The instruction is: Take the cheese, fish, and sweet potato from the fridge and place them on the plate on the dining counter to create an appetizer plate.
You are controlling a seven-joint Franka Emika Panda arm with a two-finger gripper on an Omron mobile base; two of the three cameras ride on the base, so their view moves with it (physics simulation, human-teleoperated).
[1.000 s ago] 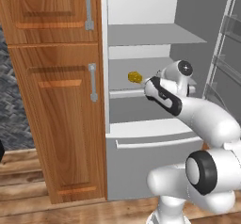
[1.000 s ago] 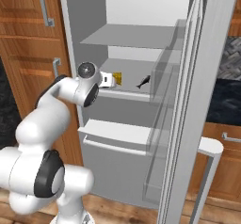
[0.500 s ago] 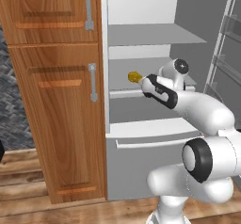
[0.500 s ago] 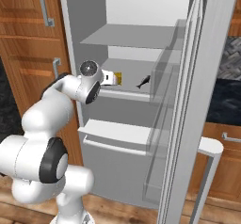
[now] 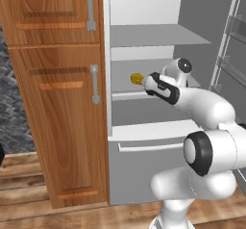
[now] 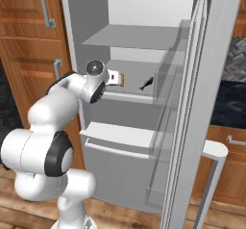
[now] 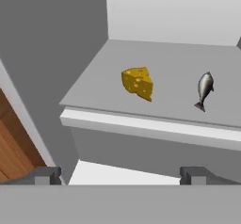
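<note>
Cheese (image 7: 138, 82): on the fridge (image 6: 144, 45) middle shelf, toward its left, untouched
Fish (image 7: 204, 90): same shelf, right of the cheese, apart
Gripper (image 7: 120, 175): jaws wide, empty, short of the shelf's front edge

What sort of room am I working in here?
Most likely a home kitchen: an open fridge with cheese and a fish on its shelf, wooden cabinets beside it, wood floor.

A yellow-orange cheese (image 7: 137, 83) wedge with holes and a small dark grey fish (image 7: 204, 90) are seen apart on a grey fridge (image 7: 155, 72) shelf, the fish at the right; the gripper (image 7: 121, 176) fingertips are spread wide below
</note>
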